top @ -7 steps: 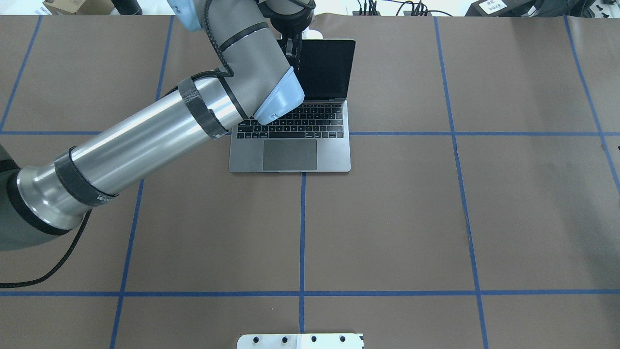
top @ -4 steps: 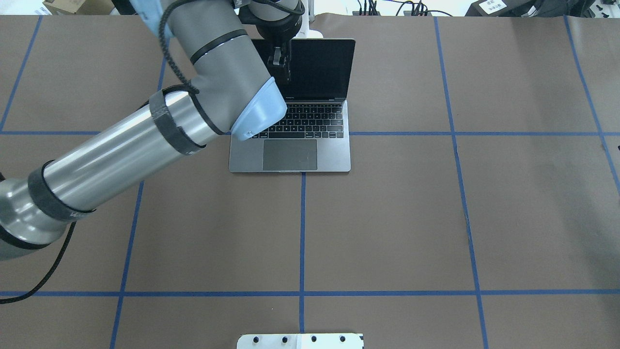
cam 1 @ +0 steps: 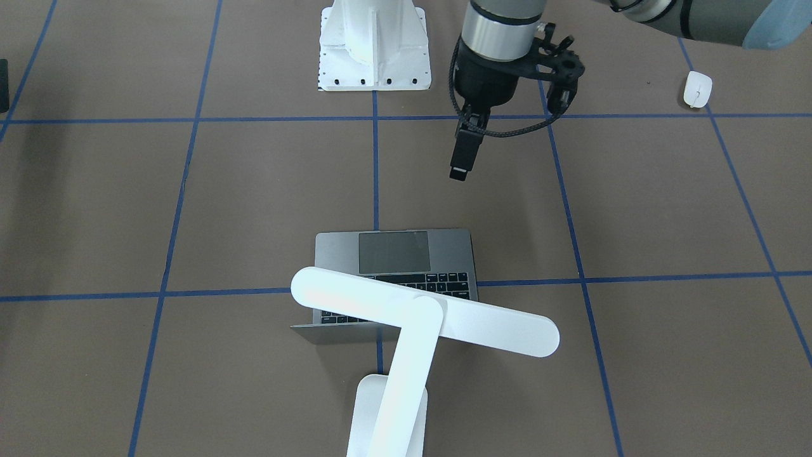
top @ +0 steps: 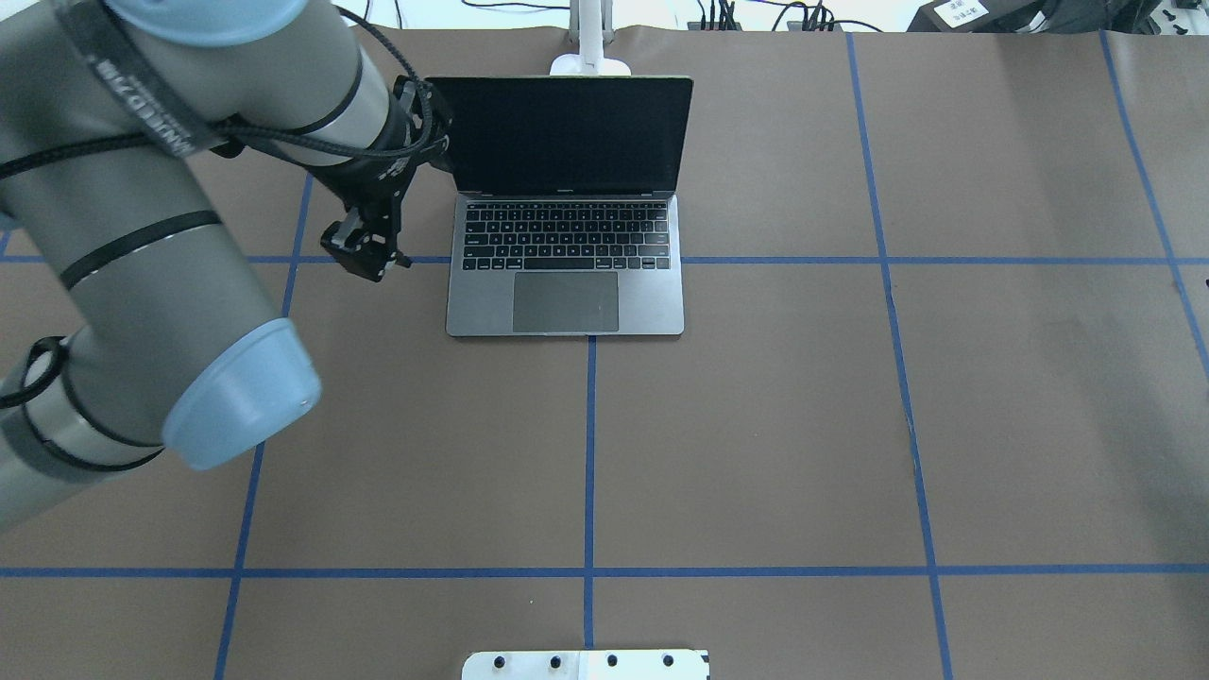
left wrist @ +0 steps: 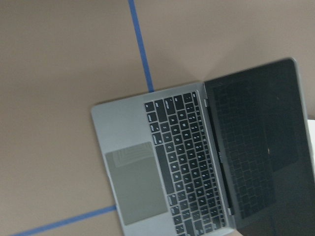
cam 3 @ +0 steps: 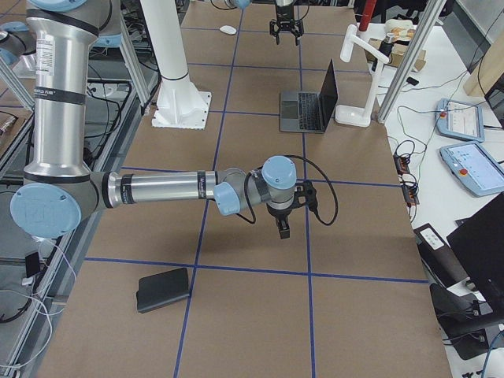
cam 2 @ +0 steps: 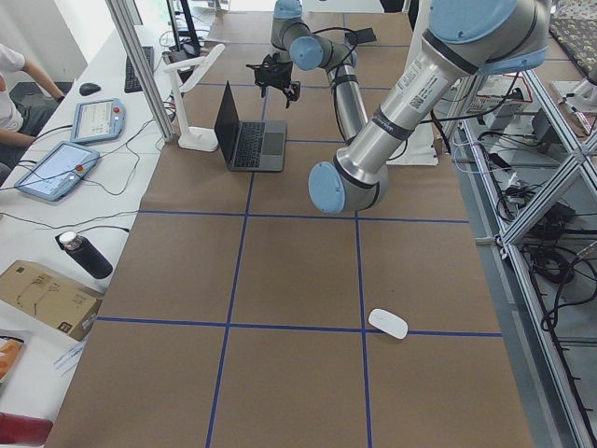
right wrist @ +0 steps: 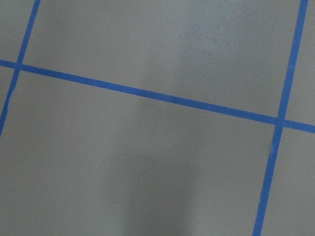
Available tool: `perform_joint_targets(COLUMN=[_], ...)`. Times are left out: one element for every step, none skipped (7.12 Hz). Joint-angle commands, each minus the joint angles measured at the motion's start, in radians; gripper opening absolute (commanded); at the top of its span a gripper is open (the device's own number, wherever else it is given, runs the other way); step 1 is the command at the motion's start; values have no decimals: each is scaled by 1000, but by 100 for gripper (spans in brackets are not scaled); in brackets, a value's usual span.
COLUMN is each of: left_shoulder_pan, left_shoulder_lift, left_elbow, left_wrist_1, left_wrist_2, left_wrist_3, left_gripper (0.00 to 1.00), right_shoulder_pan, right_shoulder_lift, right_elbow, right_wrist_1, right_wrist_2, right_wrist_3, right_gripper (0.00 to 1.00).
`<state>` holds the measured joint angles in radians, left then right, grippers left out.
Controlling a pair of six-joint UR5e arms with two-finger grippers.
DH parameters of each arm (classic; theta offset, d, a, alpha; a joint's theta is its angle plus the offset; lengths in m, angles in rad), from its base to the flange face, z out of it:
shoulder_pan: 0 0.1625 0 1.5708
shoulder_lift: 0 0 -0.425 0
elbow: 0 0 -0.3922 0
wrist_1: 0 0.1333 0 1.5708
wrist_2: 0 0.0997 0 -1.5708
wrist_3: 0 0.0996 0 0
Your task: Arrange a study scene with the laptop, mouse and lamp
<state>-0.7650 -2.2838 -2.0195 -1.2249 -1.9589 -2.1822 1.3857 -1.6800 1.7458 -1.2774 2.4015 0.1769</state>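
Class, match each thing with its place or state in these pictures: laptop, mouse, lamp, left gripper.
Things:
1. laptop
2. mouse
3. lamp
4. left gripper

Places or states:
A. lies far from the others, toward the robot's left
B. hovers beside the keyboard
C. open, screen dark
D. stands behind the open lid

Pairs: 1-C, 2-A, 3-D, 4-B

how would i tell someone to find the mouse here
From the open laptop mid-table, head to the table end on the robot's left. The mouse lies alone there by blue tape: a small glossy white oval, unlike the tall lamp.
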Motion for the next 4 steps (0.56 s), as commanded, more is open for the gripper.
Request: perform_joint_targets(left_shoulder_pan=[-5,-10,-20,-54], left_shoulder_lift=[190,269,311,348], left_elbow=[-158,-206,-208,-208], left_wrist_1=[7,5,-1,-2], left_wrist_2=[0,-2,-2,-3], left_wrist_3=[332,501,648,829], left_gripper=[100,100,100,100], right_shoulder_pan=[1,1,1,1], right_shoulder_lift=[2,-1,-10,-27], right_elbow=[9,15,18,30], right_wrist_1=[1,3,3,3], right_wrist_2=[-12,-10,-10,-13], right_wrist_3=[100,105,107,108], right_gripper=[99,99,99,99])
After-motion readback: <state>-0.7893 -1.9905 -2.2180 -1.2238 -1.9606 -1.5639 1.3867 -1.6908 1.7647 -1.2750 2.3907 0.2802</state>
